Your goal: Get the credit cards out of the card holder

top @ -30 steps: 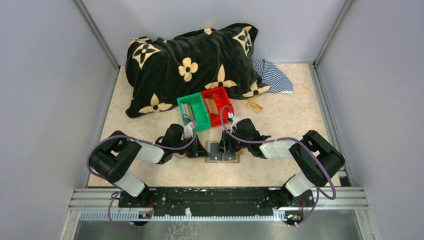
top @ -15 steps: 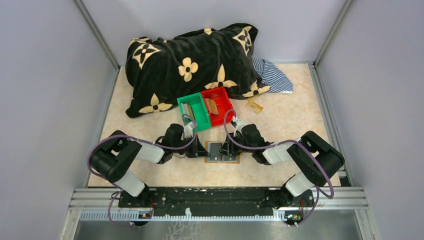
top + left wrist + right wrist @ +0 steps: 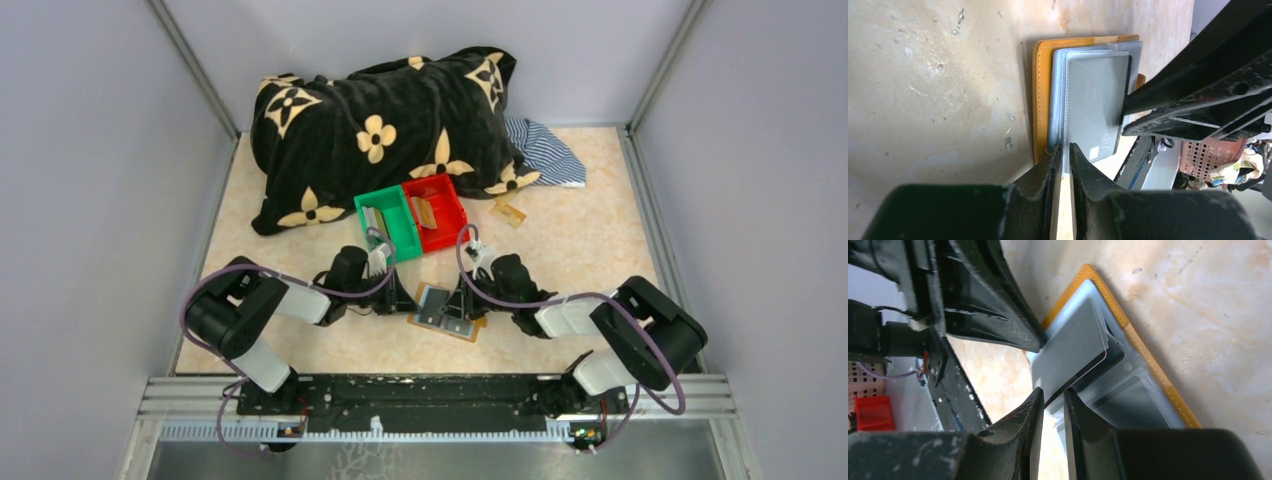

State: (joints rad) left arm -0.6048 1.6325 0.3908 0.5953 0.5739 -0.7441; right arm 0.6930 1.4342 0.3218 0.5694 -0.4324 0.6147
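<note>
The card holder lies open and askew on the table between my arms, tan leather rim round grey pockets. My left gripper is shut on the edge of a grey pocket sleeve. My right gripper is shut on the near edge of a silvery grey credit card, which sticks partly out of its pocket. The same card shows in the left wrist view, with the right fingers on it.
A green bin and a red bin holding cards stand just behind the holder. A gold-tan card lies on the table to their right. A black flowered pillow and striped cloth fill the back.
The right gripper has drawn back toward the near edge with the grey card. The card holder has turned askew, its right end swung toward the near edge. The left gripper stayed in place.
</note>
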